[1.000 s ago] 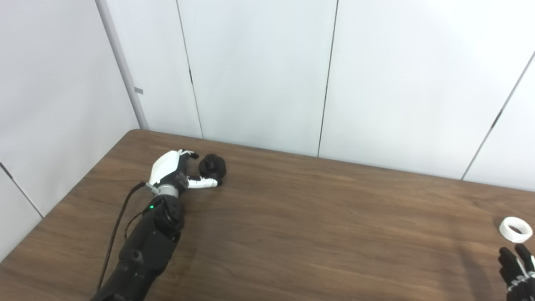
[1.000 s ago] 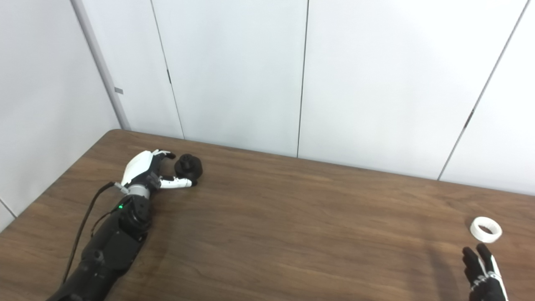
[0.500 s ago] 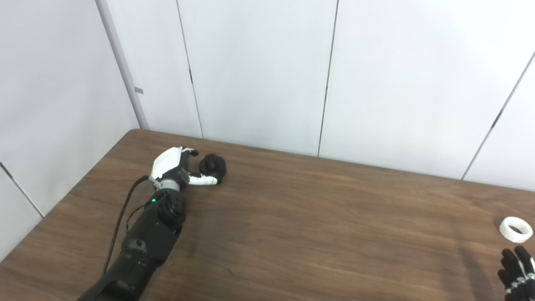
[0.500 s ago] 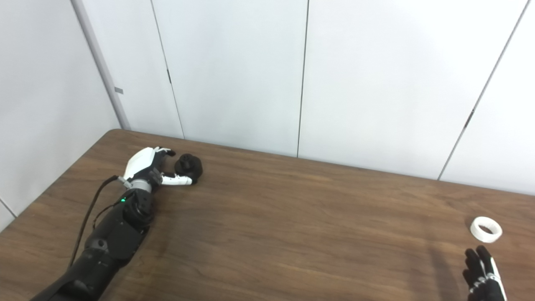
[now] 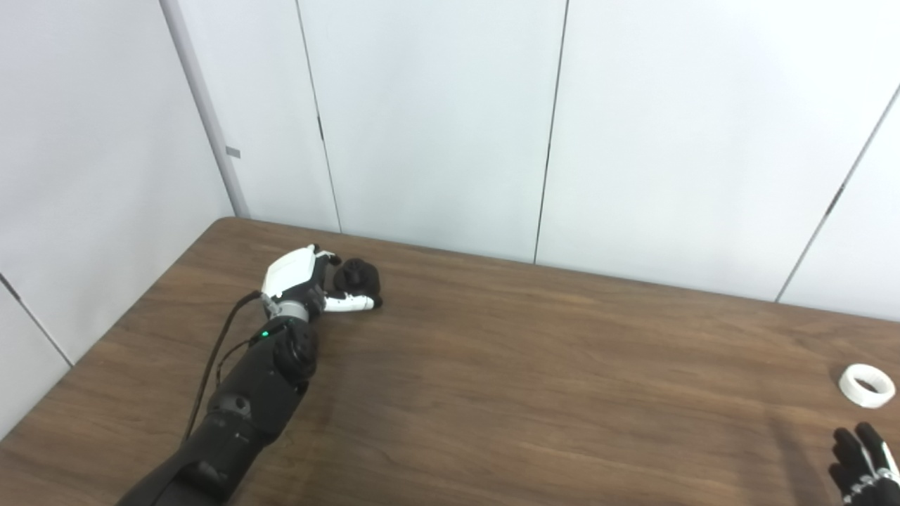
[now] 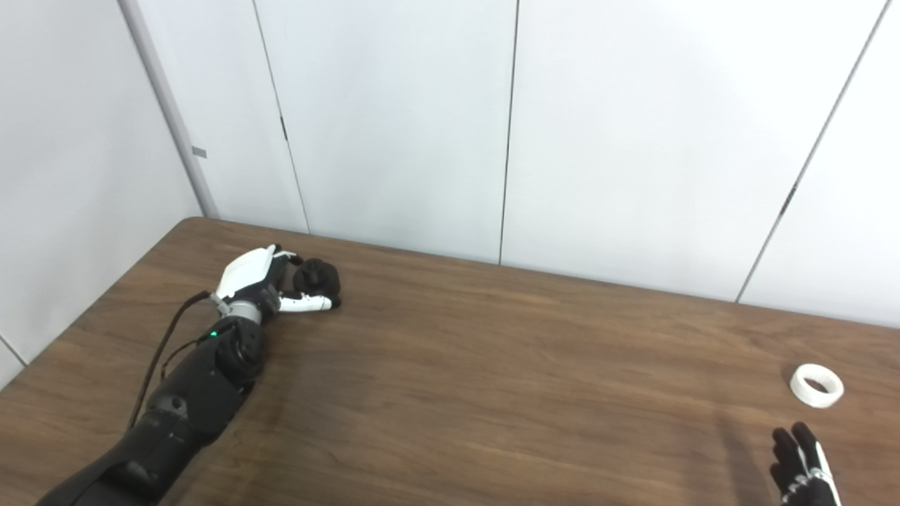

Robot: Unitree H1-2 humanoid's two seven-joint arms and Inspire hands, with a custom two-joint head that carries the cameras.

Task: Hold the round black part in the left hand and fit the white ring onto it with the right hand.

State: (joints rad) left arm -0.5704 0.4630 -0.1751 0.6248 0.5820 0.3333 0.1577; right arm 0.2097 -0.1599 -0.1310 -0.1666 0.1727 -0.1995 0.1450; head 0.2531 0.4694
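At the far left of the wooden table [image 5: 492, 393], the left hand [image 5: 299, 277] lies with its white back facing up and its fingers curled toward the round black part [image 5: 357, 276]. The thumb stretches along the part's near side, touching or just beside it. The other fingers are largely hidden behind the hand's white shell, so whether they actually press on the part cannot be told. The part sits on the tabletop near the back edge; its dark surface shows little detail. Well apart, toward the right edge, the white ring [image 5: 867, 385] lies flat on the wood. Near it, at the bottom right corner, the right hand [image 6: 801, 469] is cut off by the frame: only spread black fingertips show, holding nothing.
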